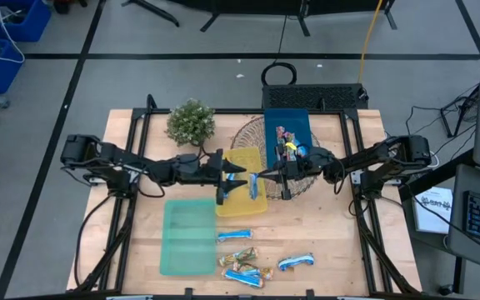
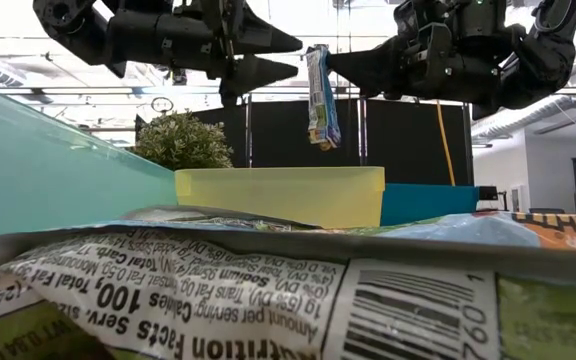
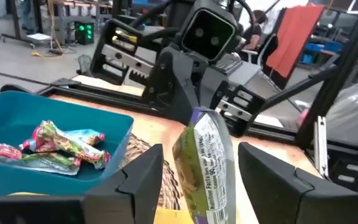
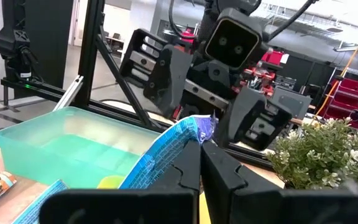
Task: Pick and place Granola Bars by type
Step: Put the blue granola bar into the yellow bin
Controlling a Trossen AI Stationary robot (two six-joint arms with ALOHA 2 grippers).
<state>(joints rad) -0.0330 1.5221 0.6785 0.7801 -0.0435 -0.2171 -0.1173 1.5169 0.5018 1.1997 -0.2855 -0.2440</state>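
Midway through the sorting, two dark arms meet above a wooden table (image 1: 323,242) in a workshop of grey floor, metal racks and blue bins, a handover in progress over the yellow tray (image 1: 242,193). The green tray (image 1: 188,236) lies apparently empty at the left front, while the blue tray (image 1: 288,125) at the back already holds a few red-and-blue granola bars (image 3: 48,146). A wicker mat (image 1: 248,135) and a small potted plant (image 1: 191,122) sit behind the yellow tray. The right gripper (image 1: 272,177) pinches one blue-and-white bar (image 2: 320,95), which hangs upright between the arms; the left gripper (image 1: 227,177) stands beside it with fingers (image 3: 145,177) spread and nothing held. About five loose bars (image 1: 244,258), blue-and-white and gold-brown, lie unsorted near the table's front edge, so most of the job remains.
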